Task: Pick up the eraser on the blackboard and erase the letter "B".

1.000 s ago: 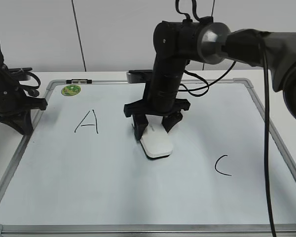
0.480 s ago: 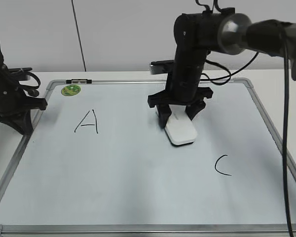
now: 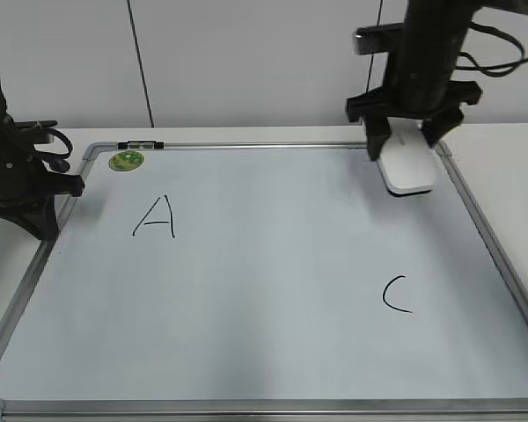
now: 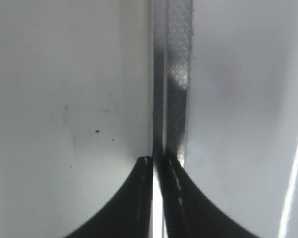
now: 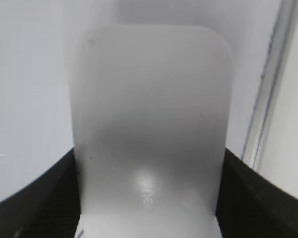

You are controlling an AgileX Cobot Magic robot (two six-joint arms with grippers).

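Note:
The blackboard (image 3: 246, 334) is a white dry-erase board with a grey frame. A black "A" (image 3: 156, 216) and a black "C" (image 3: 396, 294) are on it. No letter "B" shows on the board. My right gripper (image 3: 407, 149) is shut on the white eraser (image 3: 407, 169) over the board's far right corner; whether it touches the board I cannot tell. The eraser (image 5: 149, 144) fills the right wrist view between the jaws (image 5: 149, 198). My left gripper (image 3: 31, 224) is shut and empty at the board's left frame (image 4: 171, 74), jaws (image 4: 160, 166) together.
A small round green magnet (image 3: 126, 160) and a black clip (image 3: 141, 144) sit at the board's far left corner. The board's right frame (image 5: 268, 99) runs just beside the eraser. A white wall stands behind the table.
My right gripper carried the eraser from the board's middle, back and to the right, to the far right corner. The left arm has not moved.

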